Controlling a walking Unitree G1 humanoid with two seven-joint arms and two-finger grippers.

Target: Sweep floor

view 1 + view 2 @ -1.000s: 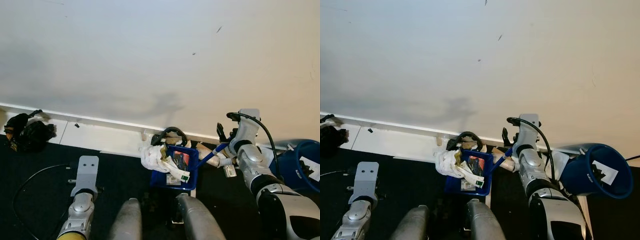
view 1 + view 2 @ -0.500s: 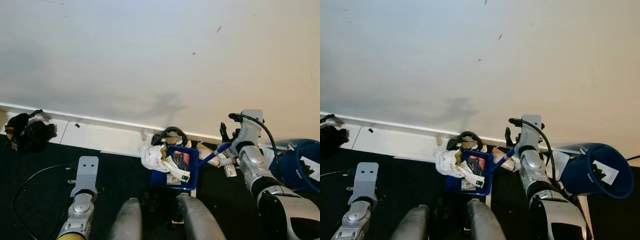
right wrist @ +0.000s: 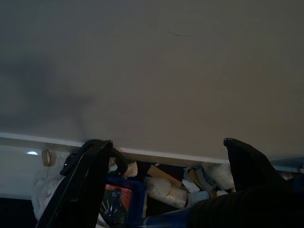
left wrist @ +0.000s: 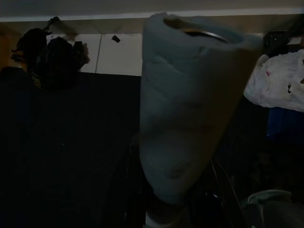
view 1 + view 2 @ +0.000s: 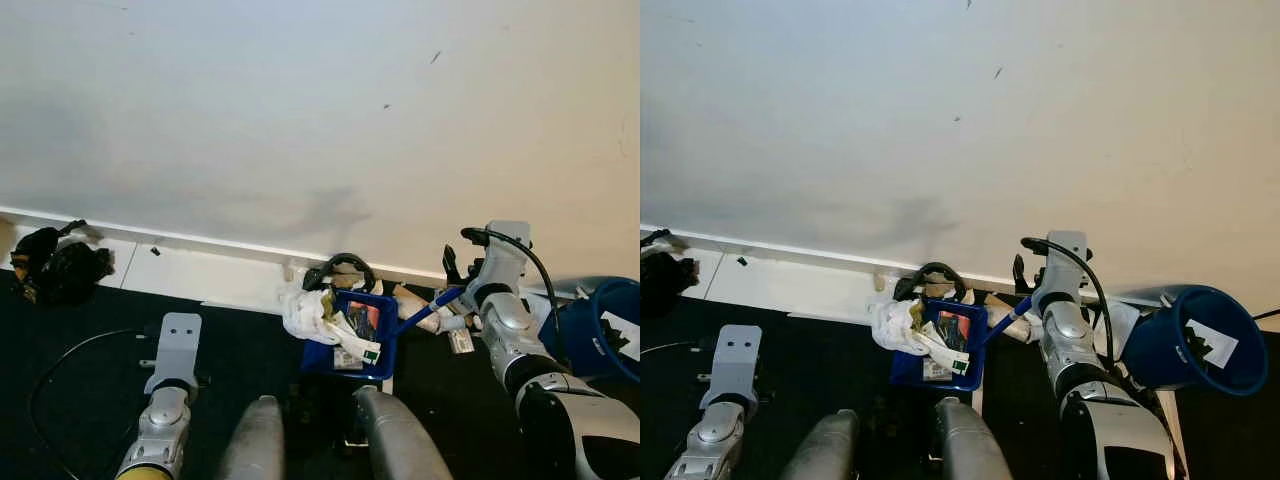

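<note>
Blue plastic dustpan sat on the dark floor against the white baseboard, heaped with crumpled white paper and scraps. Right end effector stood open around its blue handle. Left end effector held a grey foam-padded handle. Blue bucket stood at the right.

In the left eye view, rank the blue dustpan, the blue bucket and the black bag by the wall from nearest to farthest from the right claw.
Measured from the right claw:
1. Blue dustpan, full of litter, just to the claw's left; its handle reaches up to the claw.
2. Blue bucket, on the claw's right, at the picture's edge.
3. Black bag, far left against the baseboard, clearly farthest.
</note>
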